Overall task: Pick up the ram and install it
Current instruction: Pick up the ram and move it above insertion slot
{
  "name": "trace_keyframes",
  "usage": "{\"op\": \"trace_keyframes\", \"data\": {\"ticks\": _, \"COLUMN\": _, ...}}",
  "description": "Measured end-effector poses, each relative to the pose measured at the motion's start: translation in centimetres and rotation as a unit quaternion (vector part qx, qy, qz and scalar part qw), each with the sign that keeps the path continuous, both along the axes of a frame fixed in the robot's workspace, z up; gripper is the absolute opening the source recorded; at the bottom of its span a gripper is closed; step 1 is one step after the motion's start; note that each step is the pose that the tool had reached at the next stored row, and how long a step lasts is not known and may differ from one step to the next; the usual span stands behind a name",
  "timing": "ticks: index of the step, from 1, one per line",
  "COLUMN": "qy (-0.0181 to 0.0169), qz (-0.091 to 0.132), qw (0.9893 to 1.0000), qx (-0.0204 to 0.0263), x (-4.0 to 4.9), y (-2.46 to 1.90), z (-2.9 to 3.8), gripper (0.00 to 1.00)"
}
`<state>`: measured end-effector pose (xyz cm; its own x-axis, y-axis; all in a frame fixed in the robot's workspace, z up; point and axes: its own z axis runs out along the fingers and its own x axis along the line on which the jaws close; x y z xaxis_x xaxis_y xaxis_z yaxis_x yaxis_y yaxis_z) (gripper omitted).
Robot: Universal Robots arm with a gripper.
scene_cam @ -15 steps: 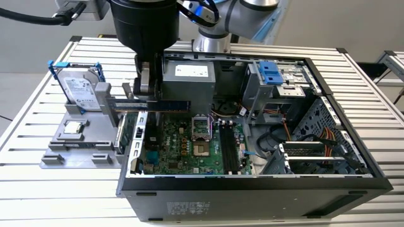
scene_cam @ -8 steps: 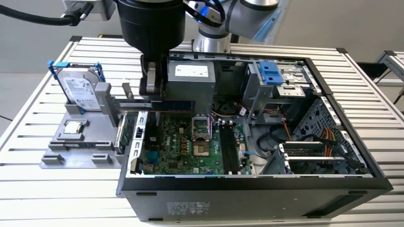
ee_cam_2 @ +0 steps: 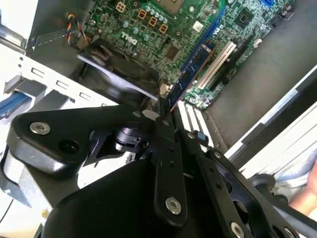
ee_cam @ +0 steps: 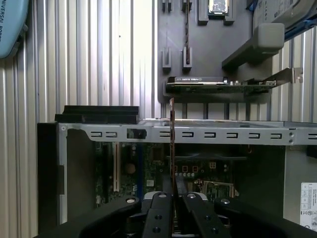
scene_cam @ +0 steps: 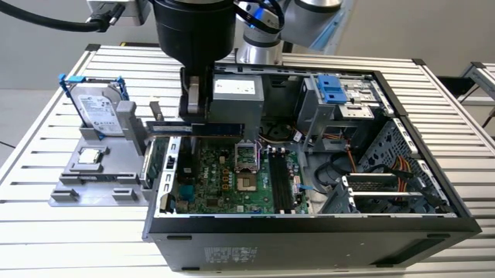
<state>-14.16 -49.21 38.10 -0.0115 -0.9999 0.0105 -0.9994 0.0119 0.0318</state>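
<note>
Right now pinching the ram (scene_cam: 220, 128) in the gripper (scene_cam: 195, 116), fingers pressed together on the stick's two flat faces. Holding it clear of every surface with its long edge level, gripping around the middle so that a dark blue length is poking out past each side of the fingers in the exterior view. Presenting the ram (ee_cam: 172, 129) edge-on in the first wrist view, running straight out from the gripper (ee_cam: 172, 198). Presenting the ram (ee_cam_2: 193, 69) as a blue strip reaching away from the gripper (ee_cam_2: 166, 111) in the second wrist view.

Hovering just above the side rim of the open computer case (scene_cam: 309, 230), over the green motherboard (scene_cam: 224, 179) lying below the gripper. Standing well apart from the black memory slots (scene_cam: 280, 182), lower than the gripper and toward the exterior view's right of it.

Facing, beyond the ram's far tip, a grey holder tray (scene_cam: 85, 194) on the slatted table (scene_cam: 62, 231). Carrying on that tray a silver drive in a blue frame (scene_cam: 99, 113), a small silver chip (scene_cam: 91, 155) and an expansion card (ee_cam: 198, 85) standing on edge nearest the fingertips.
</note>
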Motion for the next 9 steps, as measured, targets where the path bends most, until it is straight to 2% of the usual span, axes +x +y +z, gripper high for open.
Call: {"op": "trace_keyframes", "data": {"ticks": 9, "qy": 0.0002, "qz": 0.0, "qw": 1.0, "qx": 0.0, "x": 0.92, "y": 0.0, "z": 0.0, "gripper": 0.0}}
